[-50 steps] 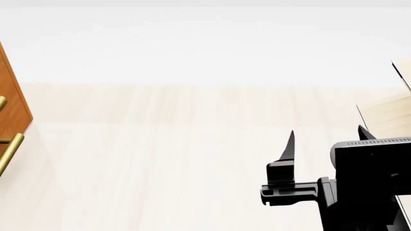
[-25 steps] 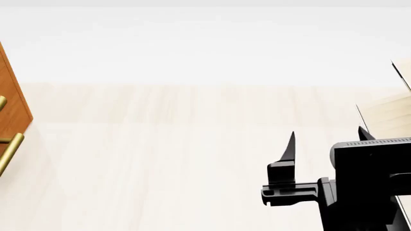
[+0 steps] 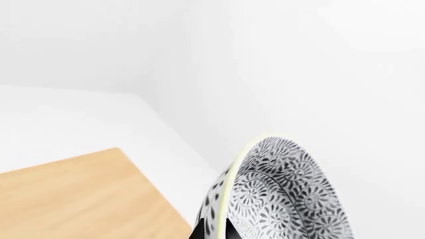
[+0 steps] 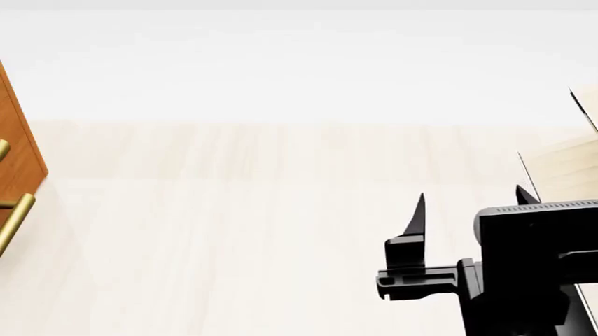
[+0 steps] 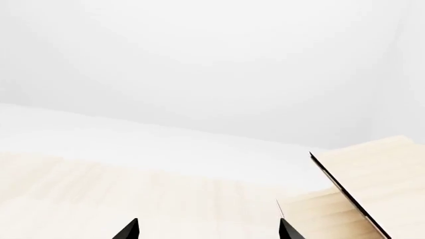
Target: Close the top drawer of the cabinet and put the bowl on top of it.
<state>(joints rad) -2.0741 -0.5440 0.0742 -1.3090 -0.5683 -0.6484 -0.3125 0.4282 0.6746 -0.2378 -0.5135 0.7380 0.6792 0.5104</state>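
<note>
Since half a second ago my right gripper [image 4: 467,199] has slid a touch toward the left of the head view and slightly lower; nothing else in that view has changed. Its jaws stand apart, two black tips pointing up over the pale wood floor [image 4: 234,231], nothing between them. Right wrist view confirms: both tips spread wide, empty gap, with the pale wooden rack [image 5: 371,184] ahead and off to one side. Same rack shows at the right edge of the head view, just beyond the right gripper. At the far left edge of the head view I see a sliver of the cabinet [image 4: 19,147], orange-brown front, with a brass handle [image 4: 14,220] below; I cannot tell from this which drawer it belongs to, or whether the top drawer is shut. Left arm is out of the head view. Left wrist view shows the bowl [image 3: 285,194] tilted on edge, cream rim and grey floral inside facing the camera, a black finger [image 3: 229,231] pinching its rim at the frame edge, so the left jaws are closed on it. An orange-brown wood surface [image 3: 79,199] lies beneath, beside the bowl.
</note>
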